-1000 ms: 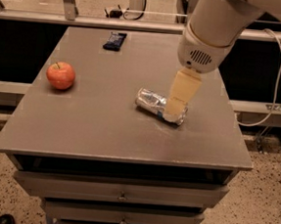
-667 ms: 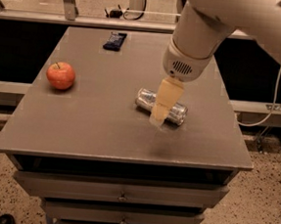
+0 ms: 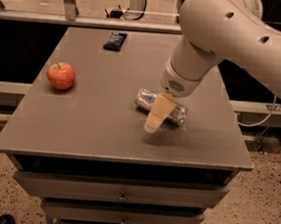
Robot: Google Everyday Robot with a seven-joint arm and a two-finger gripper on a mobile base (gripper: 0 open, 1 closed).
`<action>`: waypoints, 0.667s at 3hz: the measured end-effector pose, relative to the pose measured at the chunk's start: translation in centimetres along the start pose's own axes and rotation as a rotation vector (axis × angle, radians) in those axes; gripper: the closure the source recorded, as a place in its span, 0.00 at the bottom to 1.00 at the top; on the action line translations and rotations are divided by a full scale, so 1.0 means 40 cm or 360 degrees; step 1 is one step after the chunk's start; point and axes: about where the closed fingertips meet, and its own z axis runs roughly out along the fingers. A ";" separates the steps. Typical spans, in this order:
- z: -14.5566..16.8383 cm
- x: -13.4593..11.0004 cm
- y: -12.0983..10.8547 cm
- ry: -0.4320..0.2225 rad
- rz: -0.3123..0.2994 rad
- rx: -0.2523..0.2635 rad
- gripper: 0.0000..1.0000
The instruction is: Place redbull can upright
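Observation:
The redbull can [image 3: 145,99] lies on its side on the grey table [image 3: 90,124], right of centre, long axis running left to right. My gripper [image 3: 153,124] hangs from the white arm [image 3: 220,37] in front of the can's middle, its cream fingers [image 3: 159,111] pointing down and toward the table's front edge. The fingers cover the can's middle part. The gripper tip sits just in front of the can, close above the table top.
A red apple [image 3: 61,75] stands at the table's left side. A small dark blue flat packet [image 3: 115,40] lies near the far edge. Drawers [image 3: 121,196] sit below the table front. A white cable [image 3: 265,115] hangs to the right.
The arm has swung left and toward the front. The gripper has moved from the can's right end to in front of its middle. The can has stayed lying in place.

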 end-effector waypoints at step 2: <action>0.060 -0.021 -0.041 0.0024 0.0054 -0.0008 0.15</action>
